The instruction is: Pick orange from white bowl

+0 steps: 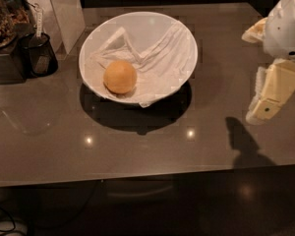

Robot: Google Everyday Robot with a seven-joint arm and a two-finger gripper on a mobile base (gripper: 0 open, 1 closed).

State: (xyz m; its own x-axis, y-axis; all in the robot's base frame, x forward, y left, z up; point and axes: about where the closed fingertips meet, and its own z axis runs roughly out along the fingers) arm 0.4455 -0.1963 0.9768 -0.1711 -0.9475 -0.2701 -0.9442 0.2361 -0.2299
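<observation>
The orange [120,76] lies in the front left part of the white bowl [181,33], on the crumpled white cloth lining [157,58]. The bowl stands on the dark brown table [137,146], left of the middle. My gripper [258,70] hangs above the table's right side, well to the right of the bowl and apart from it. Its cream fingers [271,90] stand apart and hold nothing. Its shadow [241,139] falls on the table near the front edge.
A black cup [38,55] with a utensil in it and a dark appliance [5,38] stand at the far left. A pale upright panel [64,14] stands behind them. The table's front edge runs across the lower part of the view.
</observation>
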